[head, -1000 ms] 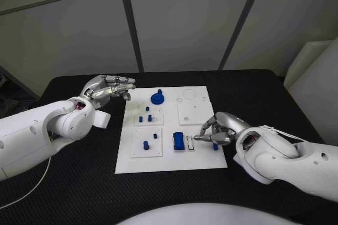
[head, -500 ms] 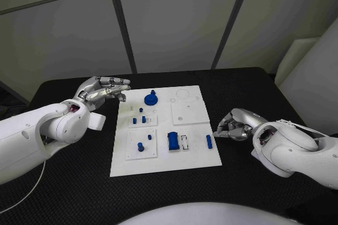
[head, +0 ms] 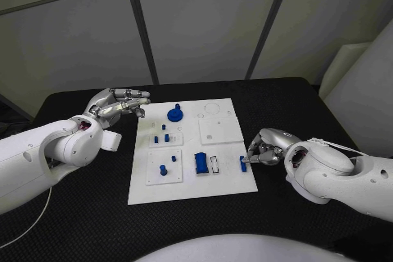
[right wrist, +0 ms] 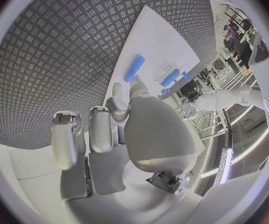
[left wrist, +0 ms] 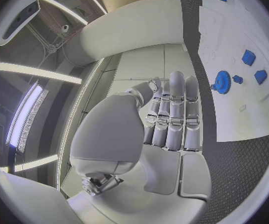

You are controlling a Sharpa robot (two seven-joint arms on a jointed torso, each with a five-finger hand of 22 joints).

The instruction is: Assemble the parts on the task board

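A: Right hand (head: 266, 148) is down at the right edge of the task board (head: 192, 185), its fingers (head: 255, 155) curled in together, tips just beside the small blue bar (head: 243, 163) lying there.

B: Holding it?

A: Can't tell. In the right wrist view that bar (right wrist: 134, 68) lies flat on the white plate with a fingertip close to it, but no clamp shows.

B: And the left?

A: Left hand (head: 117, 104) hovers over the black bench (head: 82, 216) by the board's upper left corner, fingers (head: 133, 94) stretched out side by side, gripping nothing. The left wrist view shows them straight and close together, pointing away from the wrist.

B: What's on the board?

A: The blue gear (head: 174, 114) sits near the top, left of centre. Below it, two short blue pegs (head: 161, 139) stand on a small white plate. Lower left, two more pegs (head: 168, 163) on another plate. The big blue block (head: 200, 162) stands lower centre, just left of a white slot, with the bar to the right of that.
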